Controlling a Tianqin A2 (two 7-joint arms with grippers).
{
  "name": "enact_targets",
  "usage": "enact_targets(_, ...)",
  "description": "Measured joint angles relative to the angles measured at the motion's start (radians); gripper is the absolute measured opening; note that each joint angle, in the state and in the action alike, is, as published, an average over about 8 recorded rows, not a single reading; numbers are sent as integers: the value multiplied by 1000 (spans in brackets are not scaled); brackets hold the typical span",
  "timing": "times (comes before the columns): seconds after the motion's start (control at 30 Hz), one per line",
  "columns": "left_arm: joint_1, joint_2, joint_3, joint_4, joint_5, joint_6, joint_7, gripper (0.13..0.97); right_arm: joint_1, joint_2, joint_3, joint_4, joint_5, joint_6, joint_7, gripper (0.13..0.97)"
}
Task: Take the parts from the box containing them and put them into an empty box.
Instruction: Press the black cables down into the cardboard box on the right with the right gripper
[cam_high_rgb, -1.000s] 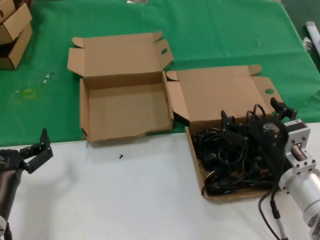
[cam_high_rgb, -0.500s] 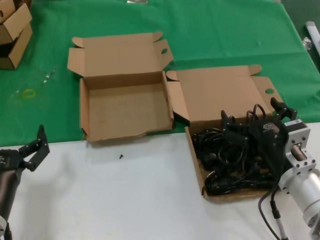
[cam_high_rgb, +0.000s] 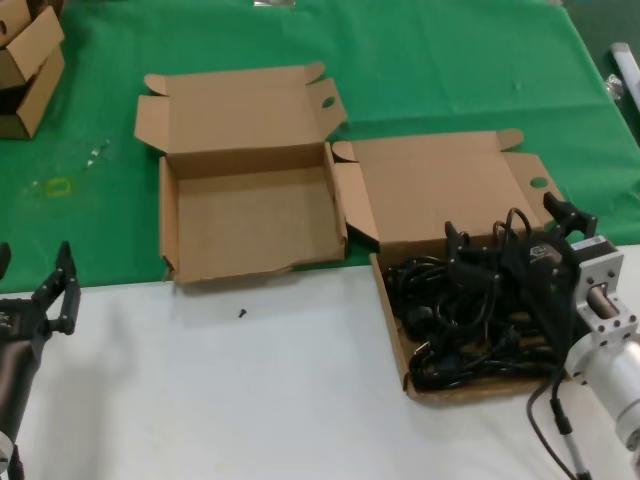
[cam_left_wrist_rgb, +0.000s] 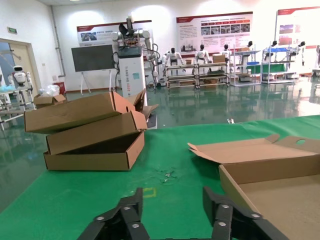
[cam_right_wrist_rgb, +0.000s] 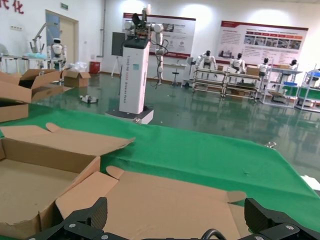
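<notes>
The empty box (cam_high_rgb: 250, 222) lies open at centre left on the green cloth, lid folded back. The box containing the parts (cam_high_rgb: 393, 335) lies to its right, filled with a tangle of black power cords (cam_high_rgb: 450, 320). My right gripper (cam_high_rgb: 512, 228) is open wide and hangs just above the far side of the cords, holding nothing. In the right wrist view my right gripper (cam_right_wrist_rgb: 175, 216) faces that box's lid (cam_right_wrist_rgb: 170, 197), and one cord loop (cam_right_wrist_rgb: 212, 233) peeks up between the fingers. My left gripper (cam_high_rgb: 35, 285) is half closed and empty at the far left, left of the empty box (cam_left_wrist_rgb: 272, 182). It also shows in the left wrist view (cam_left_wrist_rgb: 172, 205).
Smaller brown cartons (cam_high_rgb: 25, 70) are stacked at the back left, also in the left wrist view (cam_left_wrist_rgb: 90, 135). A small dark screw (cam_high_rgb: 242, 313) lies on the white table in front of the empty box. The green cloth (cam_high_rgb: 450, 70) covers the back half.
My left gripper has stayed nearly in place and partly closed, its fingers now pointing more upright. The right gripper and the cords have hardly moved.
</notes>
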Motion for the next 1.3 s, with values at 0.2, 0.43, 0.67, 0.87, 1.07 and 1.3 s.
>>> enact_targets(0.2,0,0,0,0,0,0,0,463,5,95,-55,26,18,3,23,966)
enact_targets(0.43,0,0,0,0,0,0,0,300,22,262,-126,75,21,-41,70,966)
enact_targets(0.67,0,0,0,0,0,0,0,214,67,445,-150,112,-1,-202,108,966)
enact_targets(0.87,0,0,0,0,0,0,0,170,146,567,-162,107,-22,-412,75,966)
enact_targets(1.07,0,0,0,0,0,0,0,143,279,621,-182,46,-31,-633,-53,966)
enact_targets(1.3,0,0,0,0,0,0,0,143,439,630,-226,-50,-33,-908,-272,966)
